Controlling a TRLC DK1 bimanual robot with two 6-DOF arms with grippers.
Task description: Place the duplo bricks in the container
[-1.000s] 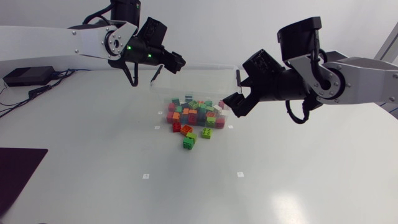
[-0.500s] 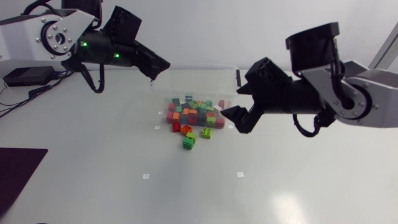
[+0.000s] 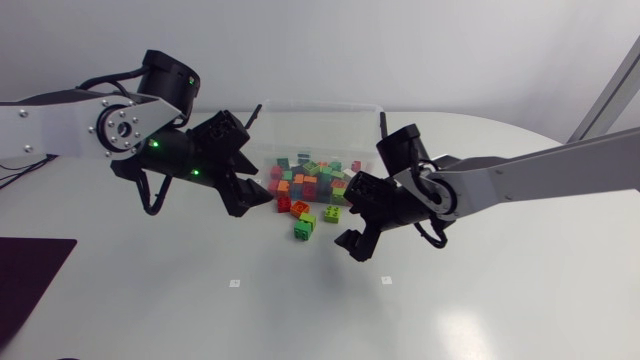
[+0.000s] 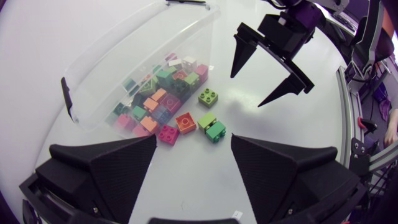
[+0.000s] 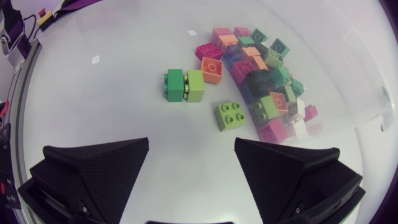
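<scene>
Four loose duplo bricks lie on the white table in front of the clear container: a magenta brick, an orange brick, a joined green pair and a light green brick. Several more bricks fill the container. My left gripper hangs open just left of the loose bricks. My right gripper hangs open just right of them. The left wrist view has the green pair and the orange brick ahead of its open fingers. The right wrist view shows the light green brick ahead of its gripper.
The container's clear wall stands right behind the loose bricks. A dark mat lies at the table's left edge. Small white markers dot the tabletop. In the left wrist view the right gripper hovers beyond the bricks.
Both arms came down from beside the container toward the loose bricks, the left from the left, the right from the right. The left gripper's fingers spread wider.
</scene>
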